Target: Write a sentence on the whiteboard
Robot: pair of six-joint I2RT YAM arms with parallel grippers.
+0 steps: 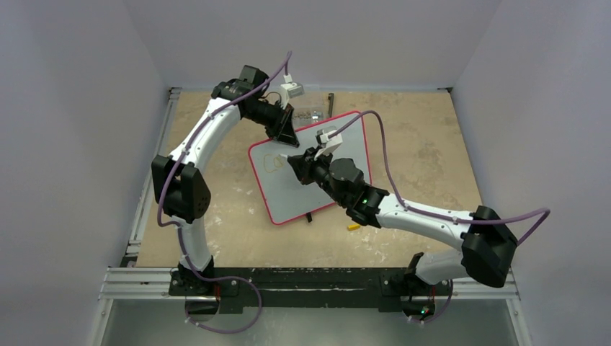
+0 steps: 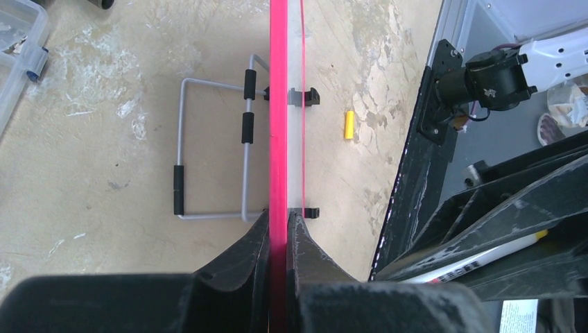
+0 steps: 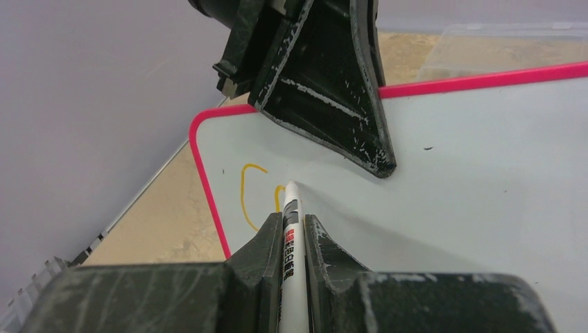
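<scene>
Left gripper [image 2: 279, 220] pinched shut on the whiteboard [image 1: 292, 198] far red rim, board mid-desk [image 1: 425, 144]. Right gripper [image 3: 291, 220] clamped on a white marker [image 3: 291, 239], tip at the board face near its corner, beside the sentence [image 3: 243, 194], only first orange-yellow strokes.

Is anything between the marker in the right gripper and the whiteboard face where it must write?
Nothing visible. The tip of the marker is at the whiteboard, beside the first yellow strokes. The left gripper clamps the rim, beyond the tip.
</scene>
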